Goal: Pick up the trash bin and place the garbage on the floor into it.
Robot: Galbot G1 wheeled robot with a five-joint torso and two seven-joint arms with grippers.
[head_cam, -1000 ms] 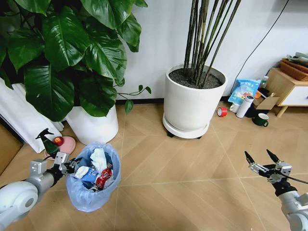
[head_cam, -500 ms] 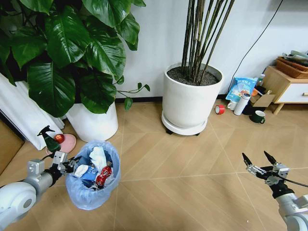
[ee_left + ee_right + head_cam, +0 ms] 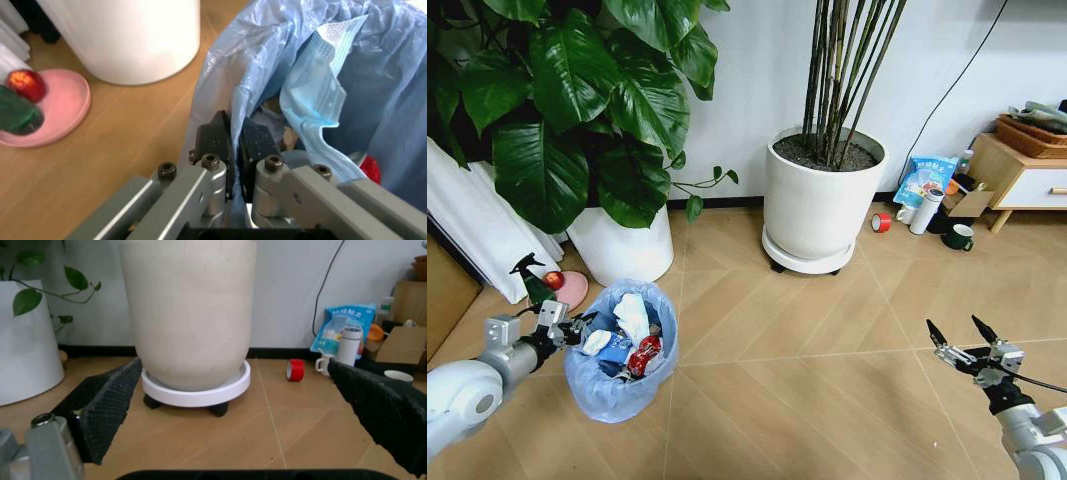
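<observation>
Since a second ago your view has swung slightly while the left gripper (image 3: pixel 235 142) stays pinched on the trash bin's (image 3: pixel 619 385) blue liner rim, so treat that thin plastic as soft and tearable, with the right gripper (image 3: pixel 960 336) spread empty before the white bamboo pot (image 3: pixel 815 205).

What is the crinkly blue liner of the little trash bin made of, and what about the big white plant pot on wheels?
The bin's light blue liner looks like thin plastic film: it wrinkles, and light shines through it where the left gripper pinches its rim. The big white pot looks like matte ceramic or stone-like material, smooth and dull, though it may be plastic.
</observation>
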